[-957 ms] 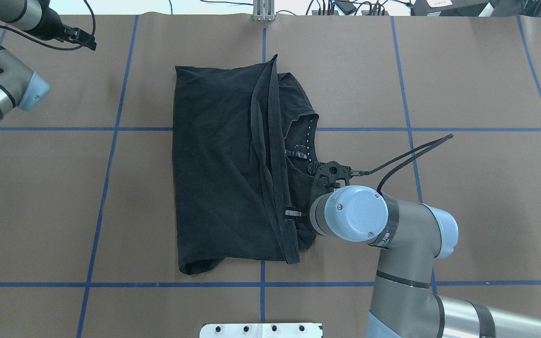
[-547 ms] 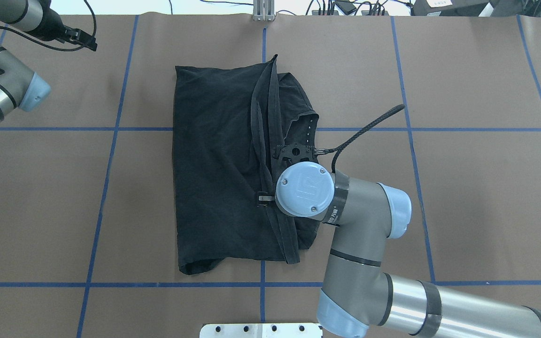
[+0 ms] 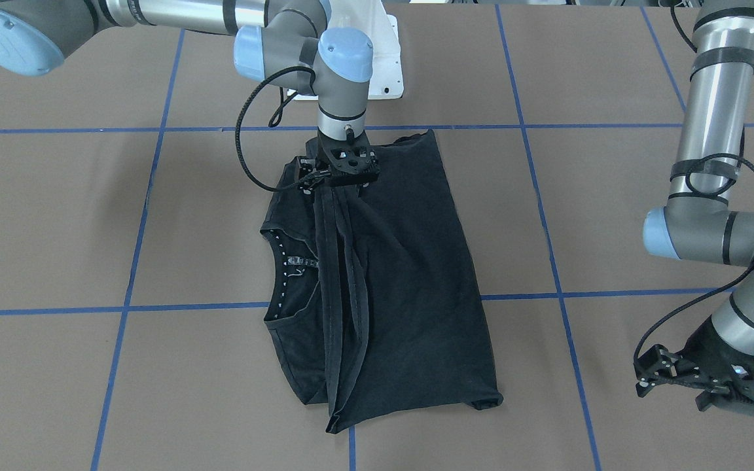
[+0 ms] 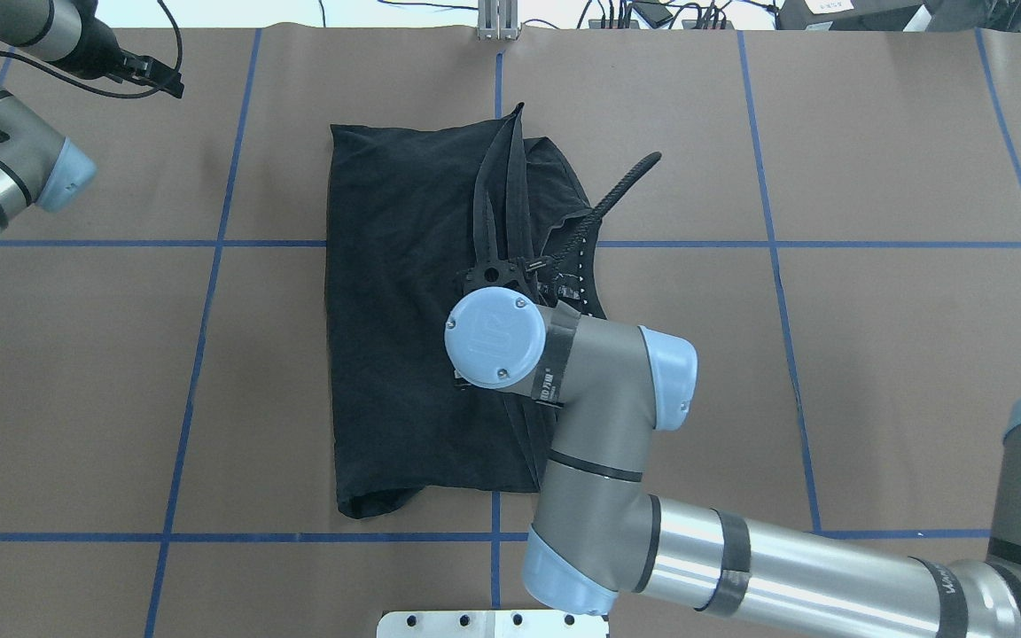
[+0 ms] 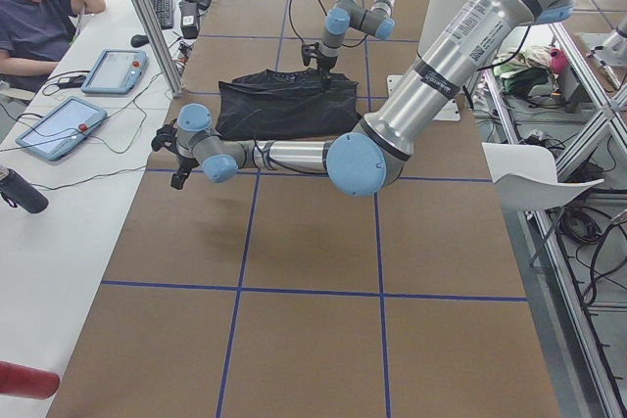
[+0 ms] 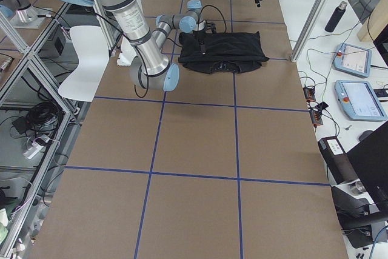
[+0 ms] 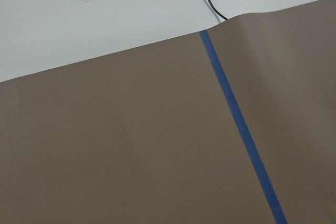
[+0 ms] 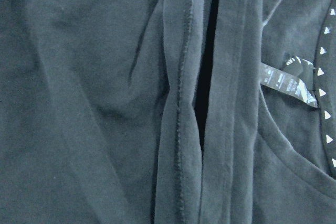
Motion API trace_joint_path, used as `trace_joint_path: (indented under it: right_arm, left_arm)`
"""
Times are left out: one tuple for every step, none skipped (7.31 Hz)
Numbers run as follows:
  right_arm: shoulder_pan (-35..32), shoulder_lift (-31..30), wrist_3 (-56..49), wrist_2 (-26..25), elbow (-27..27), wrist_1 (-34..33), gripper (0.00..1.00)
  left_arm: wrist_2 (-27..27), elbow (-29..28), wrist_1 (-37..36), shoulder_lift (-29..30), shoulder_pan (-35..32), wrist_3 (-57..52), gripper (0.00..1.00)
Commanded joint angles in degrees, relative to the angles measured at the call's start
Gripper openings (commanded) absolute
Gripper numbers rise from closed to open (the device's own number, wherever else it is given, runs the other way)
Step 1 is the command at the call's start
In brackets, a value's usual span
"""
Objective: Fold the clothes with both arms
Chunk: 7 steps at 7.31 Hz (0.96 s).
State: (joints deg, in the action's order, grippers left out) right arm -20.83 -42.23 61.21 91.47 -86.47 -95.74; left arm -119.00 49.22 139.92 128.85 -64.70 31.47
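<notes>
The black T-shirt (image 4: 404,310) lies folded lengthwise in the middle of the table, its plain back side up. Its graphic is hidden. The collar with white triangle marks (image 3: 283,261) shows at one side, and a label (image 8: 283,80) shows in the right wrist view. My right gripper (image 3: 336,186) stands over the near half of the shirt. It is open above the doubled hem strip (image 3: 341,275), which rises toward it. In the overhead view the right wrist (image 4: 497,341) hides the fingers. My left gripper (image 4: 165,80) hangs open and empty over bare table at the far left corner, well off the shirt.
Brown paper with blue tape lines (image 4: 209,354) covers the table. The white pedestal base (image 3: 387,59) stands at the near edge, and an aluminium post (image 4: 497,22) at the far edge. A seated operator (image 5: 44,22) and tablets (image 5: 59,124) are beside the table.
My right arm has swung left across the shirt, carrying the gripper from the shirt's right edge to over its middle. The left arm has stayed still.
</notes>
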Motion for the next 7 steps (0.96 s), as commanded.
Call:
trace_joint_path:
  right_arm:
    - [0.2,2.3,-6.5,-2.2,2.8,-5.6,0.95]
    - [1.0,2.8,-8.4,-4.0,2.8,-8.7,0.93]
    - [1.9,2.6,-8.5,-4.7,2.8,-8.9,0.91]
    - [3.1,2.5,-8.4,-5.8,2.9,-9.0,0.90]
    - [3.2,2.8,-8.4,-5.9,2.8,-9.5,0.90]
    - [3.2,2.6,-8.5,-5.9,2.5,-10.7,0.90]
    - [3.1,2.7,-8.8,-6.0,2.0,-12.5,0.90]
  left_arm:
    - [0.0,0.0,0.0,0.0,0.0,0.0,1.00]
    - [0.0,0.0,0.0,0.0,0.0,0.0,1.00]
    - [0.0,0.0,0.0,0.0,0.0,0.0,1.00]
    - [0.0,-0.1,0.0,0.0,0.0,0.0,1.00]
    - [0.0,0.1,0.1,-0.7,0.2,-0.1,1.00]
    - [0.0,0.1,0.1,-0.7,0.2,-0.1,1.00]
    - [0.0,0.1,0.1,-0.8,0.2,-0.1,1.00]
